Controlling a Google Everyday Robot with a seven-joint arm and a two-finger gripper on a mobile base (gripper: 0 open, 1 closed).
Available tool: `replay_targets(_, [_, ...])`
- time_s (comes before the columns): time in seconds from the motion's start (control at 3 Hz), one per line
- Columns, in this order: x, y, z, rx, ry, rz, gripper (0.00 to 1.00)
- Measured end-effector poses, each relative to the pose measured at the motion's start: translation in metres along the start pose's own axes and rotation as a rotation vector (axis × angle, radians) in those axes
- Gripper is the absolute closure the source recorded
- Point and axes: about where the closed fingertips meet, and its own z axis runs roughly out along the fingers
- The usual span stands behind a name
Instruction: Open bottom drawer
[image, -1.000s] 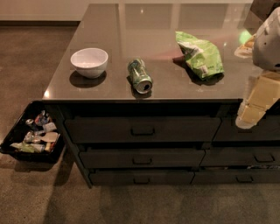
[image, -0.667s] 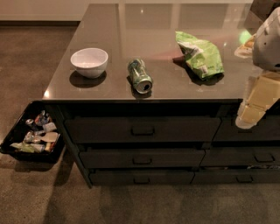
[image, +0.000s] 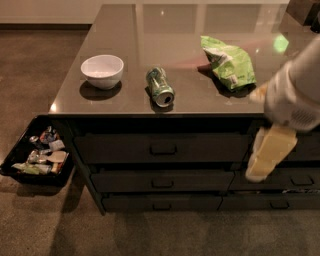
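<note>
The bottom drawer (image: 162, 202) is the slim dark front at the foot of the left three-drawer stack, with a small loop handle at its centre. It sits flush with the fronts above it. My gripper (image: 263, 162) is a cream-coloured piece hanging from the white arm (image: 295, 95) at the right. It hovers in front of the drawer fronts a little above countertop height. It is to the right of and above the bottom drawer's handle and touches nothing.
On the countertop (image: 150, 30) stand a white bowl (image: 102, 70), a green can on its side (image: 160, 87) and a green chip bag (image: 228, 61). A black tray of colourful packets (image: 37, 155) sticks out at the left. A second drawer stack (image: 285, 180) is at the right.
My arm and gripper have moved down and to the left, closer to the drawer fronts. The drawers and the things on the counter have not moved.
</note>
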Motion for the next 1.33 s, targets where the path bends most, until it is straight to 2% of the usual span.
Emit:
replay_targets(0.33, [0.013,0.045,0.104,-0.071,-0.085,0.05,0.0])
replay_targets(0.67, [0.013,0.045,0.104,-0.071,-0.086,0.05,0.0])
replay_targets(1.0, [0.016,0.057,0.142,-0.099,-0.138,0.062,0.0])
replay_targets(1.33, [0.018,0.099,0.226,-0.181,-0.229,0.077,0.0])
